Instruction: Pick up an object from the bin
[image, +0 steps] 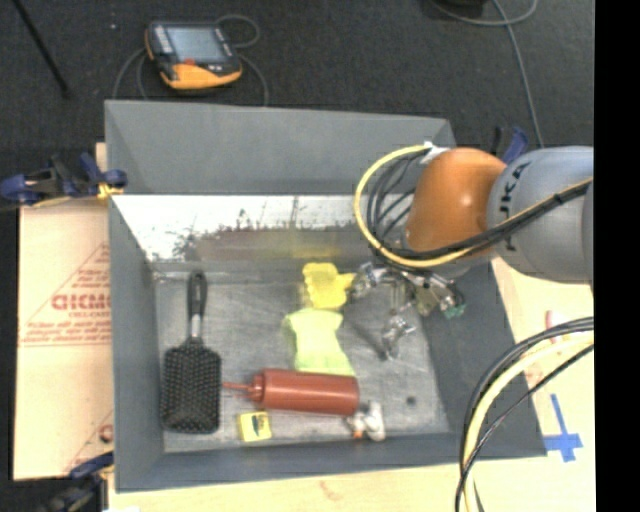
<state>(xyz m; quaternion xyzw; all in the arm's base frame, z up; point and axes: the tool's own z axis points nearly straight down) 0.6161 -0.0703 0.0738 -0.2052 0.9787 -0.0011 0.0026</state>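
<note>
Nothing is lifted yet from the grey bin (270, 150). A black hairbrush (191, 385) lies left of the red-brown squeeze bottle (305, 392), with a small yellow tag (255, 427) just below the bottle's nozzle, its print unreadable. A yellow-green soft lump (318, 340) sits just above the bottle. Beside that lump, up and right of the bottle, the gripper (392, 335) hangs over bare floor with no visible load; its spread cannot be told. Lettering on the arm (540, 200) ends in "KA".

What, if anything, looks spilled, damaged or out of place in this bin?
Nothing stands out. The reddish-brown squeeze bottle lies on its side near the bin's lower wall, with no spill visible around it. The black hairbrush lies flat at the left.
</note>
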